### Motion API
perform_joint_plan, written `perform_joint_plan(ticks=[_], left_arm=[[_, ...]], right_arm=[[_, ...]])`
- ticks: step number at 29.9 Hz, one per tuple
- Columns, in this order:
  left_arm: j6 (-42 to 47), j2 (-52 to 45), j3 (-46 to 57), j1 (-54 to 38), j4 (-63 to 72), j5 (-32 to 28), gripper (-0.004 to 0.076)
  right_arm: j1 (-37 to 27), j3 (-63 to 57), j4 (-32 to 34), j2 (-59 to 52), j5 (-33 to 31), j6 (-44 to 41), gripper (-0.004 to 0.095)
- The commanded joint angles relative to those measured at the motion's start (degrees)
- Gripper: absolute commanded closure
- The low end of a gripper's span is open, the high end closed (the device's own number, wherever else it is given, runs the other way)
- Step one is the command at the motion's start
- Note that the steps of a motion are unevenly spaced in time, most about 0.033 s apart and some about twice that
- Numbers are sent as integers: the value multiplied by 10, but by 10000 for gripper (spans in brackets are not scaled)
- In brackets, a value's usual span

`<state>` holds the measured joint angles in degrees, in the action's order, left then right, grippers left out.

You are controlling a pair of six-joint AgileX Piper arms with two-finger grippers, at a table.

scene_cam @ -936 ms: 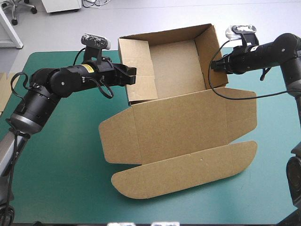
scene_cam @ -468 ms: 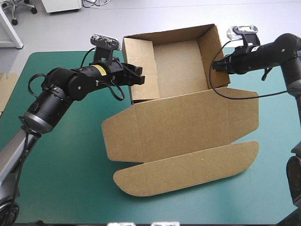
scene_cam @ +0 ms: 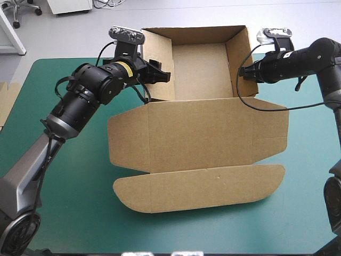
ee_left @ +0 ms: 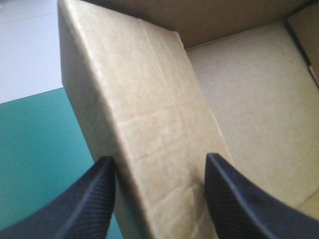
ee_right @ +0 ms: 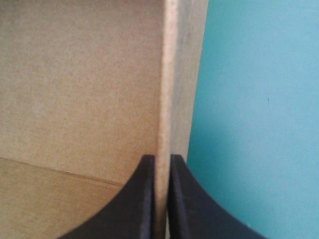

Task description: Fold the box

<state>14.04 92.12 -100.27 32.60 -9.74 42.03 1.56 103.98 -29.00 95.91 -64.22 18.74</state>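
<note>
Since the earlier picture the left arm has swung toward the table's far edge and the box (scene_cam: 197,133) has turned square to the table, its lid no longer skewed. On the teal-green table (scene_cam: 64,213) the brown box sits in the middle and far part of the cover, and its far wall reaches past the table's far edge. The lid (scene_cam: 202,130) lies flat and open toward the near edge, and its long rounded tuck flap (scene_cam: 197,189) lies flat beyond it, nearest the robot. Behind the lid stands the open tray (scene_cam: 200,69), all its walls raised. The left gripper (scene_cam: 161,76) is at the tray's left wall (ee_left: 149,129). In the left wrist view its black fingers (ee_left: 94,199) stand apart, released, with that wall's upper edge between them, and whether they touch the board cannot be told. The right gripper (scene_cam: 246,73) is at the tray's right wall (ee_right: 172,74). In the right wrist view its black fingers (ee_right: 144,199) are clamped on the wall's thin edge, one inside the tray and one outside over the cover. A strip of more brown board (scene_cam: 4,104) shows at the table's left edge.
</note>
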Motion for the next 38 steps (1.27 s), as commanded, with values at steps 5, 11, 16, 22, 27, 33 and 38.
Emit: perform_joint_plan(ticks=[5,11,16,22,27,33,38], left_arm=[[73,6,-42,23,-120,2,339],[101,7,-42,23,-164,42,339],[102,7,-42,23,-168,62,340],[109,7,-42,23,-169,70,348],[111,7,-42,23,-183,95,368],[111,7,-42,23,-184,108,389],[111,7,-42,23,-185,108,389]], right_arm=[[46,18,2,-27,20,-34,922],[88,18,30,-27,37,-52,921],[101,18,31,-27,41,-63,921],[137,18,73,-27,48,-82,920],[164,18,95,-27,64,-98,920],[186,18,99,-27,73,-115,920],[206,18,117,-27,78,-124,920]])
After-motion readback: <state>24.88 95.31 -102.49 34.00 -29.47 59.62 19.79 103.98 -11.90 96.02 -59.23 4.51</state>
